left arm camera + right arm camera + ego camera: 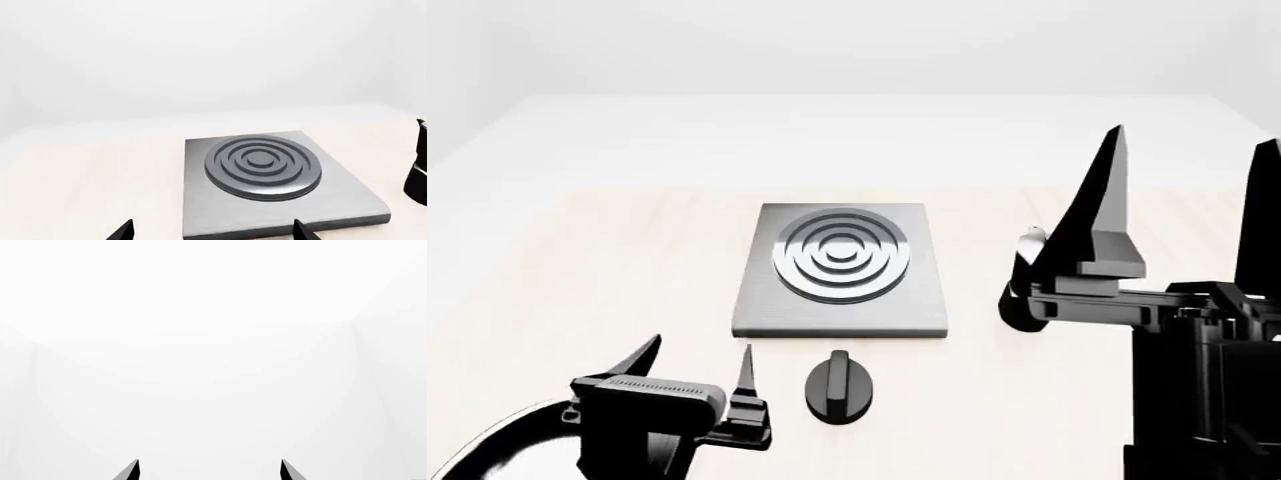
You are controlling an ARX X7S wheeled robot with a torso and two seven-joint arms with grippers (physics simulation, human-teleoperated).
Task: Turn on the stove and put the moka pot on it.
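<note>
Item: stove [841,270], a flat square grey plate with a raised ring burner, lay near the middle of the pale wooden table [587,270]. Item: knob [838,385], round and black with a raised bar, sat separately on the table just near of the plate's near edge, apart from it. Item: moka pot [1024,285], dark with a silver top, stood to the right of the stove, largely hidden behind the right arm; only a dark sliver of it [419,165] showed at the edge of the left wrist view. Item: left gripper [694,365], low at the near left, fingers spread open and holding nothing, pointed toward the stove with the knob just to its right. Item: right gripper [1188,160], raised at the right, fingers upright and wide apart, empty; its wrist view showed only white wall beyond the two fingertips.
</note>
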